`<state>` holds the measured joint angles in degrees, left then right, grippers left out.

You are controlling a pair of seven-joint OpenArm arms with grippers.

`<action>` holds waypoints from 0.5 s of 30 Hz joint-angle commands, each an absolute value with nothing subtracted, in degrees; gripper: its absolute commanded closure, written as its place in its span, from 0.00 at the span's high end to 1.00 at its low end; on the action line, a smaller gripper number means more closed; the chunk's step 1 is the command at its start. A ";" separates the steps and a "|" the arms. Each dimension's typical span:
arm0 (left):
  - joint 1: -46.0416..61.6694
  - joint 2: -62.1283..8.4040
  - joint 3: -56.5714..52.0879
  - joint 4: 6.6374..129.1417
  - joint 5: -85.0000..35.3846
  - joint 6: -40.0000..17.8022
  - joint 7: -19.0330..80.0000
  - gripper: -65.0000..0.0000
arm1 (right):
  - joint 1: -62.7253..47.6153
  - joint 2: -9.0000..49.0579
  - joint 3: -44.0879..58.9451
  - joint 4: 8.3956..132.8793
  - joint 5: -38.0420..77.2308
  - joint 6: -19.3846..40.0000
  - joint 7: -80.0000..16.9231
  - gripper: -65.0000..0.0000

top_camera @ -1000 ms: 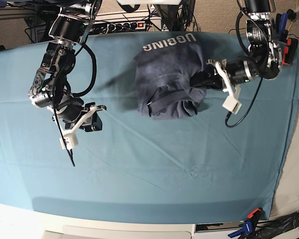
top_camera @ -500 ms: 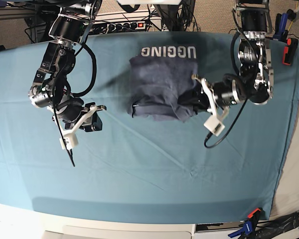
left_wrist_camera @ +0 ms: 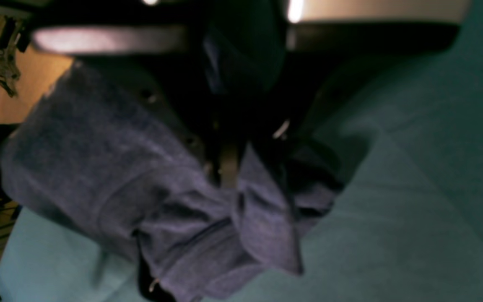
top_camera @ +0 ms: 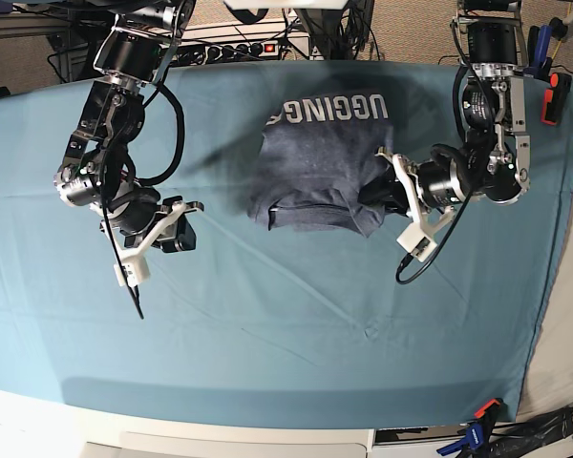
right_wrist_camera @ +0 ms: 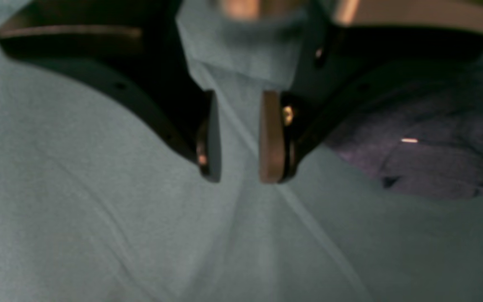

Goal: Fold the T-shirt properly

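This looks like a robot lab. A power strip (top_camera: 231, 48) and cables (top_camera: 349, 29) sit behind the cloth-covered surface (top_camera: 296, 324). Clamps (top_camera: 473, 434) hold the cloth.

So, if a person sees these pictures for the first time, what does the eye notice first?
First the T-shirt, bunched mid-table on the teal cloth, its white lettering toward the far edge. Next the left gripper, shut on the shirt's right-hand edge as the base view shows it. The right gripper hangs open over bare cloth, apart from the shirt.

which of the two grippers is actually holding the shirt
The left gripper, on the base view's right: it is clamped on the T-shirt at its bunched edge. The right gripper hangs open over bare cloth.
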<state>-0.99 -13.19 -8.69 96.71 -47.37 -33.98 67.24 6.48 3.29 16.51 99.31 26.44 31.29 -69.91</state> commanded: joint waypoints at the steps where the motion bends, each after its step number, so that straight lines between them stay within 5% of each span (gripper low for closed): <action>1: -2.04 -13.50 -8.86 97.60 -48.38 -33.93 65.93 0.00 | 7.60 3.51 16.56 100.12 27.38 31.46 -68.93 0.27; 9: -2.07 -13.52 -8.86 97.60 -47.51 -32.60 65.95 0.46 | 7.60 3.51 16.56 100.12 27.38 31.46 -68.93 0.27; 15: -3.14 -14.35 -9.15 97.62 -47.53 -32.75 66.02 0.50 | 7.60 3.51 16.56 100.12 27.38 31.48 -68.93 0.27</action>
<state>-1.76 -13.72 -8.69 96.71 -46.48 -32.64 67.24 6.48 3.29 16.49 99.31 26.44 31.29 -69.91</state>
